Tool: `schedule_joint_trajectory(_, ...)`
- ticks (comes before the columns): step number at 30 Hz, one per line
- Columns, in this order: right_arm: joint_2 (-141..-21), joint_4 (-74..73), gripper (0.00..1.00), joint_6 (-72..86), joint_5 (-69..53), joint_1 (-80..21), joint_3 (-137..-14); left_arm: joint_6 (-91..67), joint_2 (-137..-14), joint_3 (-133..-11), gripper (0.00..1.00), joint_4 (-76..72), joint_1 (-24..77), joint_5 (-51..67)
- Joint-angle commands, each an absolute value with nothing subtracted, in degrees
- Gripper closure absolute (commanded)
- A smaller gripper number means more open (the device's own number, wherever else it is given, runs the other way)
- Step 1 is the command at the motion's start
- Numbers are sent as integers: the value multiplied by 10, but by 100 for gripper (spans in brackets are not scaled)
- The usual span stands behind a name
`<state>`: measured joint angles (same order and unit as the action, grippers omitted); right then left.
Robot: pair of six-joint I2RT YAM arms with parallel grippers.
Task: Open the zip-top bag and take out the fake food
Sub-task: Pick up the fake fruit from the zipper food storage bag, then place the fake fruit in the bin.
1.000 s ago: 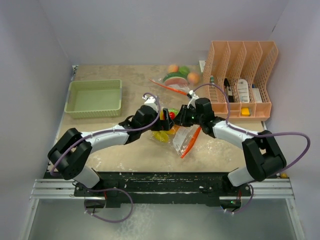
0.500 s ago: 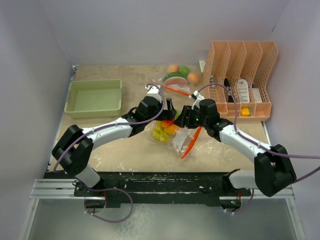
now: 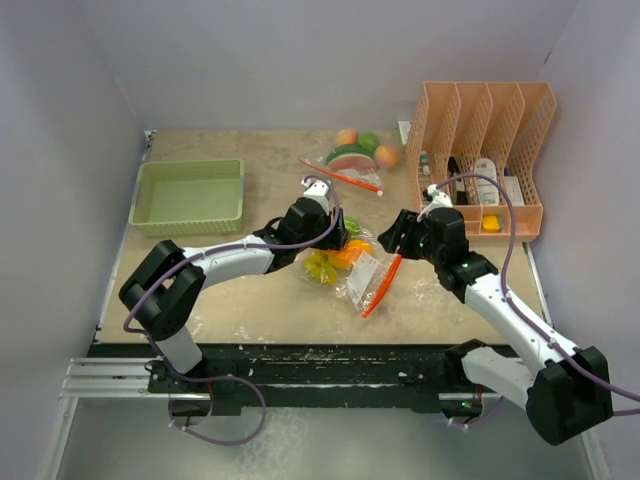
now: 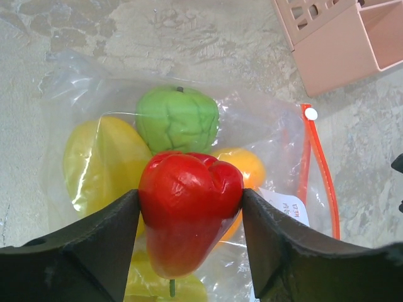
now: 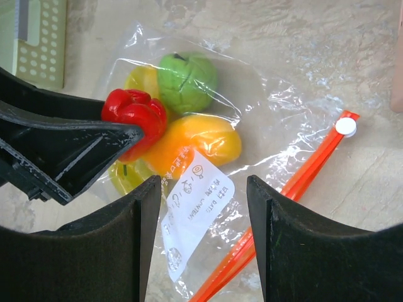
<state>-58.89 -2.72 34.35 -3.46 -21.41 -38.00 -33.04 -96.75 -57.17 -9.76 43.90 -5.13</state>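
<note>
Left wrist view: the red toy [image 4: 189, 220] is clamped between the two fingers of the left gripper [image 4: 190, 198], one finger pressed to each side. It is held just over the zip-top bag [image 4: 274, 135]; whether it is under the plastic or outside it cannot be told. The rest of the fake food is seen inside the bag: a green toy [image 4: 177, 119], two yellow toys [image 4: 101, 163] and an orange toy [image 4: 250, 167], packed together and partly covered by the red one. The orange zip strip [image 4: 322, 176] with its white slider [image 4: 310, 113] is seen along the bag's right side.

Right wrist view: the right gripper [image 5: 203, 189] is held with its fingers apart and nothing between them, above the bag's white label [image 5: 195, 207].

Top external view: both grippers are placed over the bag [image 3: 365, 275] at mid table, left gripper [image 3: 337, 233] to its left, right gripper [image 3: 392, 238] to its right. A green tray [image 3: 190, 225] is seen at the left, a peach organizer [image 3: 480, 215] at the right, and a second bag [image 3: 352, 158] at the back.
</note>
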Motion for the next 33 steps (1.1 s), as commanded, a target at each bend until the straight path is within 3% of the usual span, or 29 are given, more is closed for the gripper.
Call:
schedule_joint_trajectory(1, -587, -36, 41, 339, -24, -210, -380, -319, -965, -588, 43, -124, 438, -39)
schedule_joint_trajectory(5, -596, -29, 41, 341, -37, -210, -376, -309, -950, -594, 64, -112, 438, -42)
schedule_joint_trajectory(10, -593, -25, 41, 343, -42, -210, -375, -303, -912, -604, 71, -79, 435, -56)
schedule_joint_trajectory(15, -601, -8, 41, 347, -62, -210, -369, -297, -847, -610, 71, -21, 380, -63)
schedule_joint_trajectory(22, -615, 12, 41, 346, -84, -210, -357, -288, -767, -620, 65, 57, 223, -100)
schedule_joint_trajectory(30, -613, 13, 40, 339, -94, -210, -352, -311, -801, -641, 68, 101, 46, -121)
schedule_joint_trajectory(33, -614, 10, 40, 336, -95, -210, -354, -315, -825, -654, 62, 104, 23, -116)
